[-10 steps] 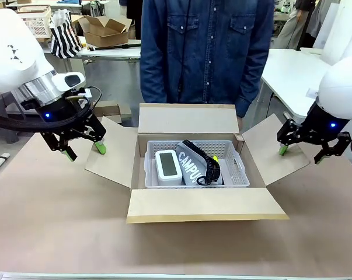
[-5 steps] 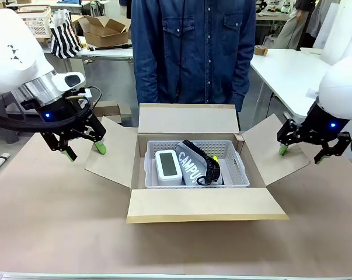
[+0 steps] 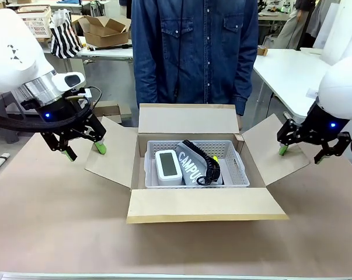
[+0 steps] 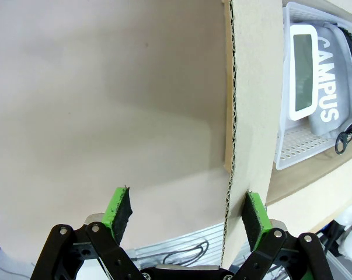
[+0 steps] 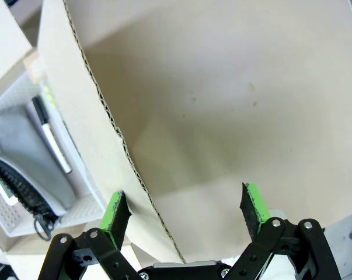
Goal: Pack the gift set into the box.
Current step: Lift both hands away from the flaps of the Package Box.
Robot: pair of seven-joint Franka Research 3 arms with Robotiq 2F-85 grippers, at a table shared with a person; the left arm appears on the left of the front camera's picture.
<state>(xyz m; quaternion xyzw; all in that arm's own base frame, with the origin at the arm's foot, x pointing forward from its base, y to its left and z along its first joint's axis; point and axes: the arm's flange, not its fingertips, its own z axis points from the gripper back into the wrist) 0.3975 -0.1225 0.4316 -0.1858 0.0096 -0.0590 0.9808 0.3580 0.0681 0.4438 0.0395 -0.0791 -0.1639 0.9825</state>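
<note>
The left tool (image 3: pixel 85 151) hangs over the brown desk (image 3: pixel 47 221) with its green pads spread wide. The left flap (image 3: pixel 111 151) of the box (image 3: pixel 205 204) has its edge between them, close to one pad. The open box sits mid-desk, and the gift set (image 3: pixel 237 166) lies inside it: a white basket with a grey-screened device (image 3: pixel 167 164), a lettered pouch (image 3: pixel 190 166) and a black cord (image 3: pixel 211 162). The right tool (image 3: pixel 304 153) is likewise spread, straddling the edge of the right flap (image 3: pixel 268 149).
</note>
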